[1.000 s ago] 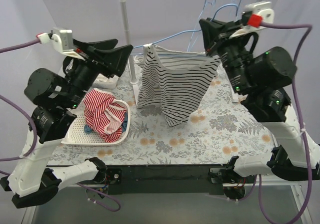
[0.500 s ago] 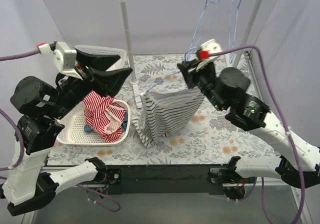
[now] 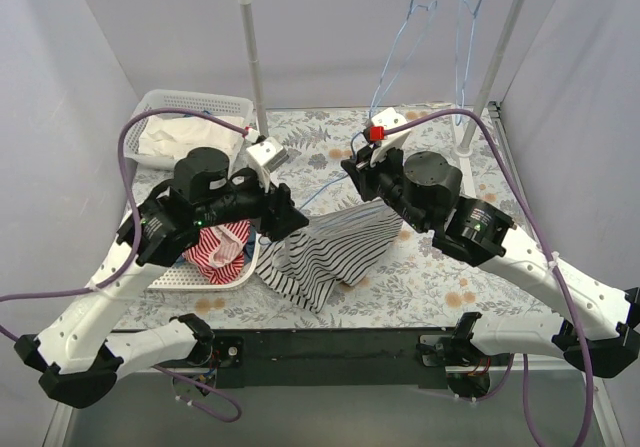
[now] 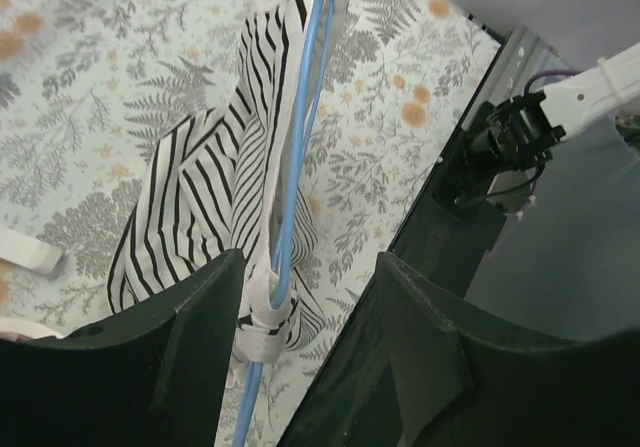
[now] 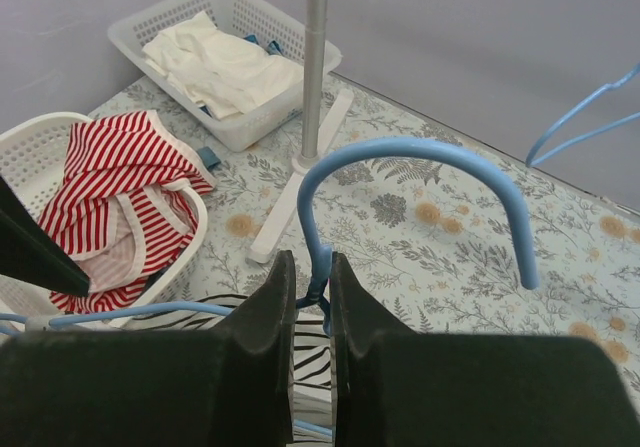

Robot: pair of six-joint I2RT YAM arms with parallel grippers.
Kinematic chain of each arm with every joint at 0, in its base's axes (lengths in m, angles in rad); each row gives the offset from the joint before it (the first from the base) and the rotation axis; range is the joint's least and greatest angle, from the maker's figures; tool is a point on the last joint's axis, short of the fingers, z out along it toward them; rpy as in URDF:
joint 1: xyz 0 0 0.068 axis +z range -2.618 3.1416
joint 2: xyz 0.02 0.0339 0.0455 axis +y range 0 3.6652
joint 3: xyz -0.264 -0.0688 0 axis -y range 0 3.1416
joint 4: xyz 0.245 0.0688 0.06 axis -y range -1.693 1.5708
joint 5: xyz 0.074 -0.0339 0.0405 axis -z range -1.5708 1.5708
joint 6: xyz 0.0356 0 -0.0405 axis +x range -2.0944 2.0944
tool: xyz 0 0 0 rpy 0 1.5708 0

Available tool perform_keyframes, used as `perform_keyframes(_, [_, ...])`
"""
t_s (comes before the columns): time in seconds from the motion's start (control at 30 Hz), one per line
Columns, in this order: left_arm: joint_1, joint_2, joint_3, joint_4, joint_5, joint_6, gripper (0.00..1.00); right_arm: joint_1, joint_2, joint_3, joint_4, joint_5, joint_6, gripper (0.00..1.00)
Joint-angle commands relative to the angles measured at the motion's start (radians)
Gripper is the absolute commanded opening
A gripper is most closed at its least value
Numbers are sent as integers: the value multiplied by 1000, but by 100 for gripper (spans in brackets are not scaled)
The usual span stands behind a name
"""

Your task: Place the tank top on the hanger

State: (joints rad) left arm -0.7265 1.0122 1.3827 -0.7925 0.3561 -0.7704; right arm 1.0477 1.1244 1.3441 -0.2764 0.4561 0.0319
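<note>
The white tank top [image 3: 330,249] with thin dark stripes hangs above the floral table, threaded on a pale-blue hanger [image 3: 318,191]. My right gripper [image 3: 357,170] is shut on the hanger's neck just below the hook [image 5: 420,152], with the striped cloth [image 5: 312,362] under its fingers. My left gripper [image 3: 290,219] is open at the hanger's left end. In the left wrist view the blue wire [image 4: 300,117] and a bunched strap [image 4: 262,312] run between its jaws, close to the left finger [image 4: 150,367]. The tank top [image 4: 200,187] spreads out beyond.
A white basket [image 3: 150,267] at the left holds a red-and-white striped garment [image 3: 215,252]. A second basket [image 3: 160,102] at the back left holds plain white cloth. A white rack pole [image 3: 255,57] stands behind, and two more blue hangers [image 3: 420,7] hang from its rail.
Both arms have come down. The hanger and tank top went from hanging high in the air to hanging lower. My left gripper moved in over the hanger's left end.
</note>
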Motion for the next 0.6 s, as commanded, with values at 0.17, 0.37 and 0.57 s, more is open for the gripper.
perform_keyframes(0.17, [1,32,-48,-2,43,42,47,3,-25,-3,88,-25,23,1])
perform_keyframes(0.37, [1,34,-99,-2,26,49,30,3,-15,-2,89,-28,23,1])
perform_keyframes(0.57, [1,16,-154,6,-17,49,27,3,-3,1,88,-34,26,1])
